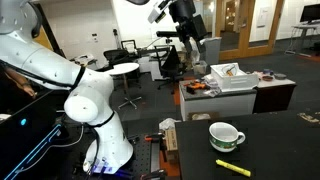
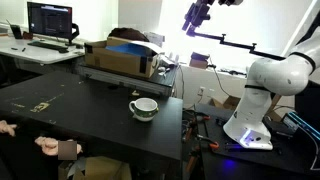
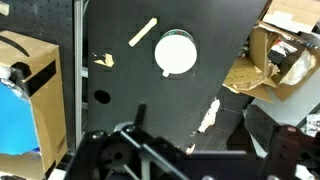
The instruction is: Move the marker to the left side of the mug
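The white mug point(image 1: 226, 135) with a greenish band stands on the black table point(image 1: 270, 150); it also shows in an exterior view point(image 2: 144, 108) and from above in the wrist view point(image 3: 175, 53). The yellow-green marker point(image 1: 233, 167) lies flat on the table close to the mug, apart from it; in the wrist view point(image 3: 143, 32) it lies diagonally beside the mug. I cannot make it out in the exterior view with the monitor. My gripper point(image 1: 187, 30) hangs high above the table in both exterior views point(image 2: 197, 15), far from both things, apparently open and empty.
A cardboard box point(image 2: 120, 57) stands at the table's far end, with papers and clutter beside it point(image 1: 232, 77). White tape scraps point(image 3: 208, 117) stick to the table. A monitor point(image 2: 50, 20) stands on a desk. The robot base point(image 1: 95, 110) is beside the table.
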Motion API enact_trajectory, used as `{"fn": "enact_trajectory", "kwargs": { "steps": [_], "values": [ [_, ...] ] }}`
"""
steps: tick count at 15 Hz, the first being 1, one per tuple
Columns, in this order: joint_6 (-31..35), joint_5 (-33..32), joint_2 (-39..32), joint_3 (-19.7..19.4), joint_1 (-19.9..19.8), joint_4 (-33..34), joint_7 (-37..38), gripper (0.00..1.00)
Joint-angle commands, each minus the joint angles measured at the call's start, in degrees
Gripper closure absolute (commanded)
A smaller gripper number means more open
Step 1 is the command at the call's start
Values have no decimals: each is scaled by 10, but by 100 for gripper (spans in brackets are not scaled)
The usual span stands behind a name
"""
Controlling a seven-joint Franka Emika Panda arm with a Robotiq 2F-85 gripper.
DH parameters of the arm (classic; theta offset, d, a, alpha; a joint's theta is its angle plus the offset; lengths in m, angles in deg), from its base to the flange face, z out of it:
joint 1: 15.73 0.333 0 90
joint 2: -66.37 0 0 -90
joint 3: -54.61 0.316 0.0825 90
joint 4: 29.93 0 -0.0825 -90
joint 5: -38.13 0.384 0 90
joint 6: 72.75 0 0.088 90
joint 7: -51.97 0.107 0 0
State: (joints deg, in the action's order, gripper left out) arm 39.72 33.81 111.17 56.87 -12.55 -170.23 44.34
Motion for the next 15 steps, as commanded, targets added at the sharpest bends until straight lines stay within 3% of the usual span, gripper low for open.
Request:
{"fn": "enact_trajectory", "kwargs": {
  "steps": [1,9,15],
  "values": [
    [-1,-3,-1,-3,5,2,3,0],
    [3,-6,-2,-5,4,2,-1,0],
    [47,15,-42,-26,-20,22,47,0]
  ]
}}
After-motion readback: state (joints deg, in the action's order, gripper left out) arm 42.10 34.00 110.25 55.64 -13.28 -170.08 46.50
